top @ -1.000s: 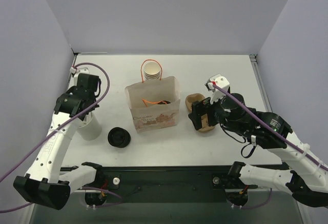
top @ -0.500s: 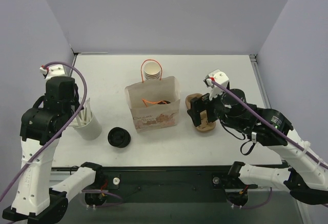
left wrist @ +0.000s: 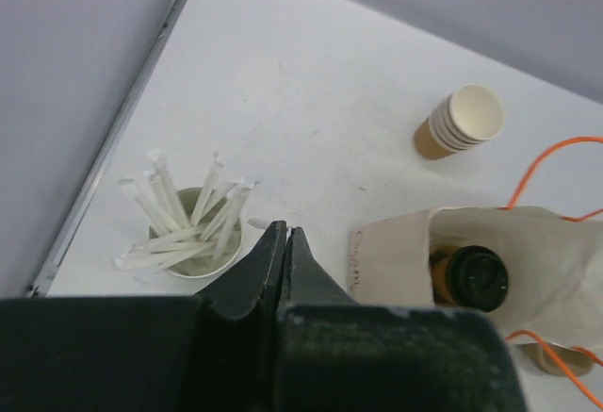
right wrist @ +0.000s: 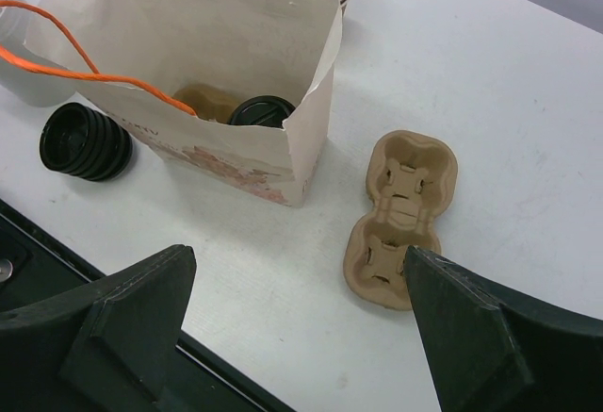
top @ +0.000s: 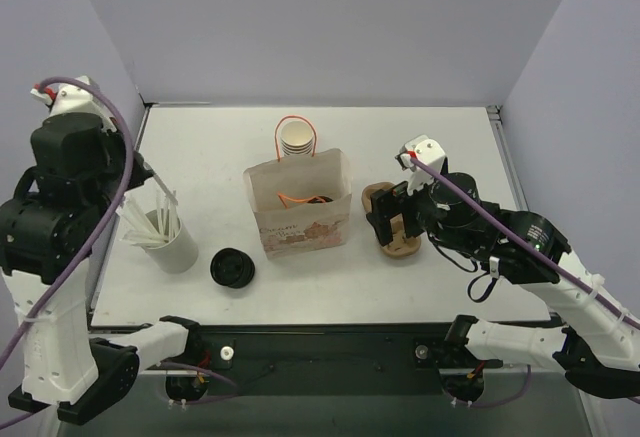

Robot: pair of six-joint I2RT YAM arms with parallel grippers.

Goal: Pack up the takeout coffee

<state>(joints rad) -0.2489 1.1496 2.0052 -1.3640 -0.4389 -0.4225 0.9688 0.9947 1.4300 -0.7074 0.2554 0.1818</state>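
The takeout coffee point(left wrist: 476, 278) stands inside the open paper bag point(left wrist: 396, 261), and only its black lid point(right wrist: 262, 112) and a bit of tan cup show. From above the lid point(top: 318, 200) is a dark spot under the orange handles. My left gripper point(left wrist: 285, 233) is shut, raised high over the table's left side above the straw cup, holding a paper-wrapped straw. Its fingertips press together. My right gripper point(right wrist: 297, 254) stands wide open and empty, hovering high over the pulp cup carrier point(right wrist: 400, 219), right of the bag.
A white cup of paper-wrapped straws point(top: 170, 242) stands at the left. A stack of black lids point(top: 232, 268) lies in front of the bag point(top: 300, 222). Nested tan cups point(top: 296, 139) stand behind it. The right gripper point(top: 385, 222) partly covers the carrier point(top: 400, 247).
My left arm has lifted, still shut. The right arm has barely shifted and stays open.
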